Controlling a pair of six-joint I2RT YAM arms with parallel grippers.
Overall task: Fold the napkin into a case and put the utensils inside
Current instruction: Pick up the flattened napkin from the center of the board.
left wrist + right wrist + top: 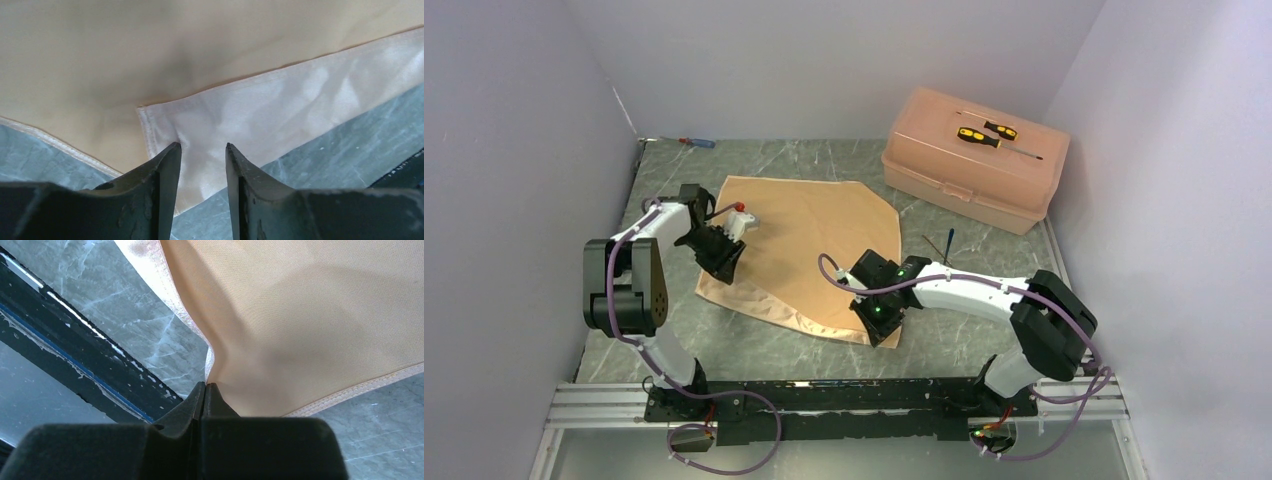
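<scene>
The napkin [809, 235] lies spread in the middle of the table [754, 355]. Its long axis goes from far left to near right, and one corner points to the pink box [972, 160]. The right gripper [205, 385] is closed on the near right corner. The left gripper [202, 147] has its jaws a narrow gap apart over the turned-over left corner. The table is grey-green marbled and the walls are pale lilac.

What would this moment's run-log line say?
napkin: partly folded | left gripper: open, astride folded-over corner | right gripper: shut on napkin corner | utensils: lying right of napkin, untouched
</scene>
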